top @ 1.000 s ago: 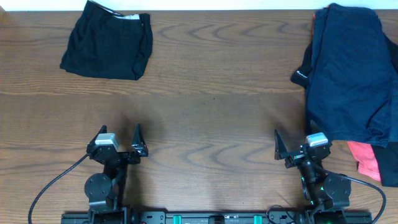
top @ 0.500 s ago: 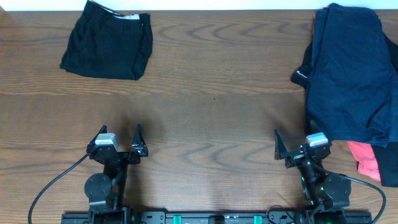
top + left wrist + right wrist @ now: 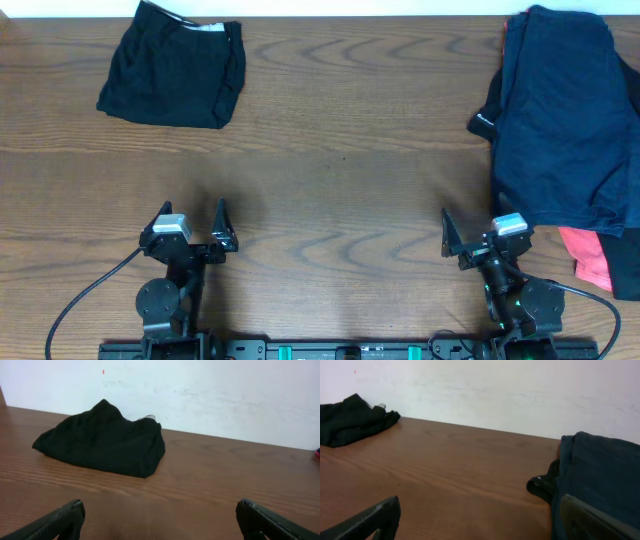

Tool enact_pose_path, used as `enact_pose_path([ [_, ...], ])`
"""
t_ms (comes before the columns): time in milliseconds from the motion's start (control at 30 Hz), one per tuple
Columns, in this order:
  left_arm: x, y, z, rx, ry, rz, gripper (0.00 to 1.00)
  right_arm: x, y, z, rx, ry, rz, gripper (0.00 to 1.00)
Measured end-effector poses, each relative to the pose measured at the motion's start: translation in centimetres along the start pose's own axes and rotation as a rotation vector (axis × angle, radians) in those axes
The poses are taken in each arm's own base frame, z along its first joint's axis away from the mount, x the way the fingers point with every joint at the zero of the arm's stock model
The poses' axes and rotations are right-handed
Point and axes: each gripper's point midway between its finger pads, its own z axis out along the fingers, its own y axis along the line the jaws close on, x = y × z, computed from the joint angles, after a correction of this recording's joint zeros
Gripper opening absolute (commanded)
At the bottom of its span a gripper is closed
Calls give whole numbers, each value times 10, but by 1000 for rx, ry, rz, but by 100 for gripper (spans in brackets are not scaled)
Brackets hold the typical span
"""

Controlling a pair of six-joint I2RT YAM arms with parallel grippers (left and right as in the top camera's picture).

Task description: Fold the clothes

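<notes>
Brown wooden worktop carries a rumpled navy-blue pile at its right edge, black shorts folded square at far left, and a coral-pink piece peeking from under the navy. Left tool and right tool sit spread, empty; next, I'd guess, the navy gets pulled flat.

Black shorts are seen at the upper left of the wooden table, a white label at their top edge. Navy-blue garments are piled along the right edge, a coral-pink one showing beneath. At the bottom, the left gripper and right gripper are held spread, apart from all fabric
</notes>
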Motion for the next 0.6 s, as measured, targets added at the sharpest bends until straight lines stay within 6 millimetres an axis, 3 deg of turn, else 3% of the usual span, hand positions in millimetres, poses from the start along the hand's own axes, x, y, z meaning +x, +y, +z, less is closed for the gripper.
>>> enact_pose_path([
  [600, 0, 0, 0, 0, 0, 0, 98, 0, 0, 0, 0, 0, 0, 99],
])
